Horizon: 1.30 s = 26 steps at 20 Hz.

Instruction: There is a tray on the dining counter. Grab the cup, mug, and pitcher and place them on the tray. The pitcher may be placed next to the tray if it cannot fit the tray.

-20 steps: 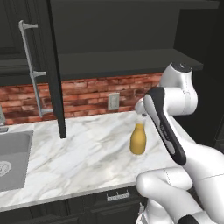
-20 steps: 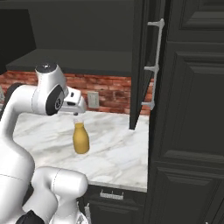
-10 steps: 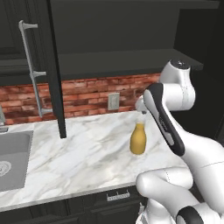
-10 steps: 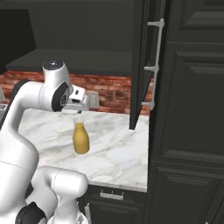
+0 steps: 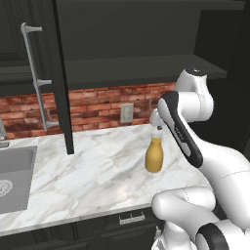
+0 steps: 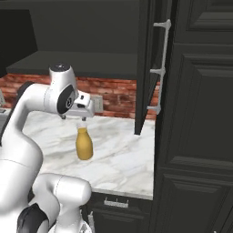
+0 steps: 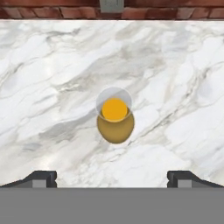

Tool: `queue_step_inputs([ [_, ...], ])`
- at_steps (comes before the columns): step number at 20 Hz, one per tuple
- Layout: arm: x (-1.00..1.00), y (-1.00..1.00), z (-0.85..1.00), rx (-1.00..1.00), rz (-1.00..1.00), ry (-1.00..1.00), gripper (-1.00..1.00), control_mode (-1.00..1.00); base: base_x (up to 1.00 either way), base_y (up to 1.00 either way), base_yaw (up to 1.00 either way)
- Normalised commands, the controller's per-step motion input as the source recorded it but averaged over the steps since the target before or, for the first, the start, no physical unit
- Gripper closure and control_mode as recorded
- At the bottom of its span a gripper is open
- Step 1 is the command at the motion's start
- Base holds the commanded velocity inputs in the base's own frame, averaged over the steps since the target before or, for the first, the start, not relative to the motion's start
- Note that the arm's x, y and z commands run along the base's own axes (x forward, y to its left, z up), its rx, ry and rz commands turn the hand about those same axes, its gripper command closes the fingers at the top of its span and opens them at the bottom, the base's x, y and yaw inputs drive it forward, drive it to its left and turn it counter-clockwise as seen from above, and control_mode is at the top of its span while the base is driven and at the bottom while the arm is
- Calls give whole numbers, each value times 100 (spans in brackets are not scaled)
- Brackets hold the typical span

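Note:
The pitcher (image 5: 154, 157) (image 6: 84, 144), a yellow-orange carafe with a clear narrow neck, stands upright on the marble counter (image 5: 88, 171) in front of the brick backsplash. My gripper (image 5: 157, 126) (image 6: 82, 119) hangs just above its neck, pointing down. In the hand view I look straight down on the pitcher's round mouth (image 7: 115, 120). There the gripper (image 7: 112, 178) is open, its fingertips (image 7: 41, 177) set wide apart with nothing between them. The tray, the dining counter, the cup and the mug are out of view.
A sink (image 5: 10, 176) is set into the counter at the left. An open dark cabinet door (image 5: 61, 73) (image 6: 144, 68) hangs above the counter. A wall outlet (image 5: 126, 113) sits behind the pitcher. Tall dark cabinets (image 6: 195, 113) stand to the right.
The arm's upper joints have shifted slightly and the hand has settled level over the pitcher's neck. The pitcher has not moved.

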Motion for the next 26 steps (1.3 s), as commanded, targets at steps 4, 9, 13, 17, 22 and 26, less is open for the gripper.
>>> queue_step_inputs([
  [4, 15, 0, -17, 0, 0, 3, -100, -100, 0, 0, 0],
  [9, 13, 0, -10, 0, 0, 5, -100, -100, 0, 0, 0],
  [13, 8, 0, -13, 0, 0, 9, -100, -100, 0, 0, 0],
  [17, 9, 0, -12, 0, 0, 7, -100, -100, 0, 0, 0],
  [22, 9, 0, -17, 0, 0, 2, -100, -100, 0, 0, 0],
  [26, 14, 0, -16, 0, 0, 0, -100, -100, 0, 0, 0],
])
